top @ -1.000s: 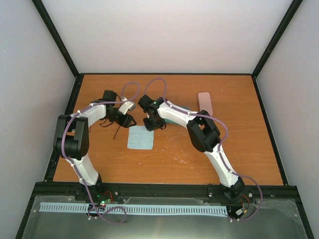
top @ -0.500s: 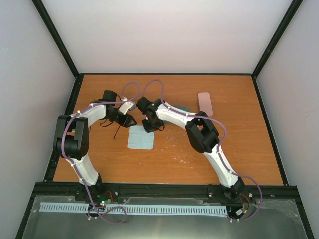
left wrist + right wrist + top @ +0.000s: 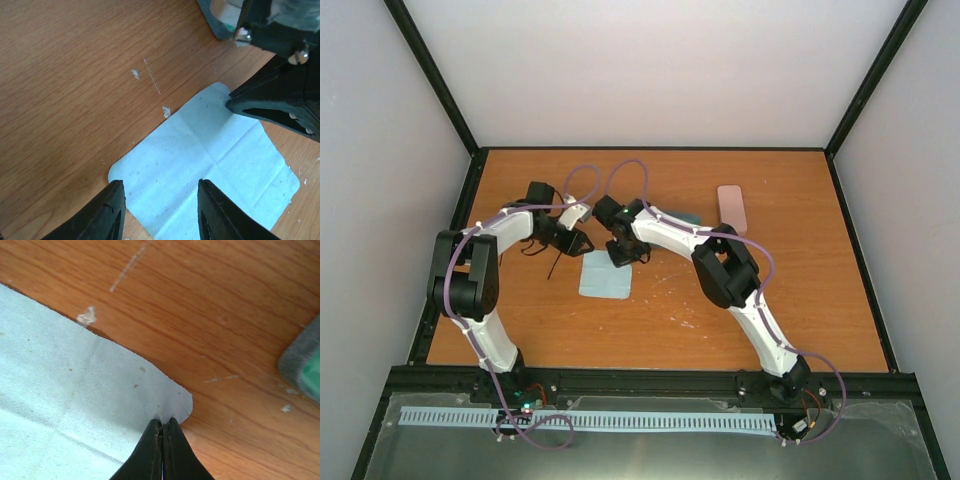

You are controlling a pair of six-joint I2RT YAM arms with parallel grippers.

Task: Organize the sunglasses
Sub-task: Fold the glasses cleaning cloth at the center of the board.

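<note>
Thin black sunglasses (image 3: 548,262) lie on the table beside my left forearm, partly hidden under the arm. A square light-blue cloth (image 3: 605,276) lies flat in front of both grippers. My right gripper (image 3: 164,421) is shut on the far right corner of the cloth (image 3: 75,390), pinching a small fold; from above the right gripper (image 3: 623,255) sits at the cloth's far edge. My left gripper (image 3: 160,187) hovers open at the far left corner of the cloth (image 3: 210,165), nothing between its fingers. In the left wrist view the right gripper's fingers (image 3: 270,107) touch the cloth's corner.
A pink case (image 3: 731,207) lies at the back right. A blue-grey case (image 3: 686,217) is partly hidden behind my right arm; its edge shows in the wrist views (image 3: 216,22) (image 3: 302,365). Black frame rails (image 3: 650,150) border the wooden table (image 3: 790,290).
My right gripper has slid a little left onto the cloth's far corner and closed on it. The cloth has shifted slightly. The left arm has held still.
</note>
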